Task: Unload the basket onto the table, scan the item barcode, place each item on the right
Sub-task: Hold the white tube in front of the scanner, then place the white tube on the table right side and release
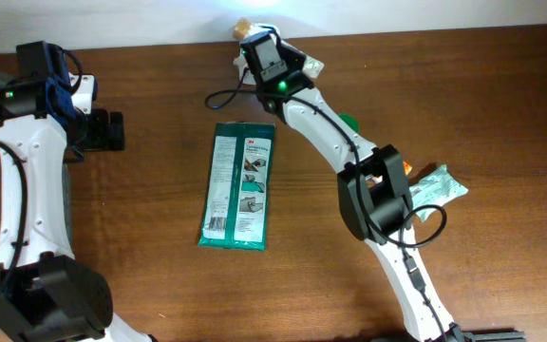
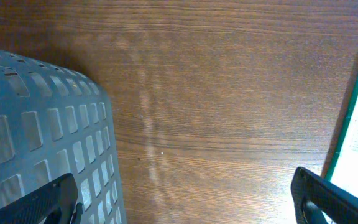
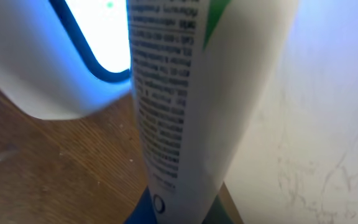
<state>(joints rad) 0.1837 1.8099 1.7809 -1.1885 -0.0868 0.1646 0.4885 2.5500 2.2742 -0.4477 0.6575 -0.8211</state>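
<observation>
1. The right gripper (image 1: pixel 253 40) is closed on a white tube (image 3: pixel 179 93) at the far edge of the tabletop (image 1: pixel 160 266).
2. The printed side of the tube is just beside a white scanner (image 3: pixel 61 68) with a glowing blue window.
3. The left gripper (image 1: pixel 108 131) stands wide and holds nothing, near a grey basket (image 2: pixel 42 137).
4. A green packet (image 1: pixel 240 185) lies flat in the middle of the tabletop.
</observation>
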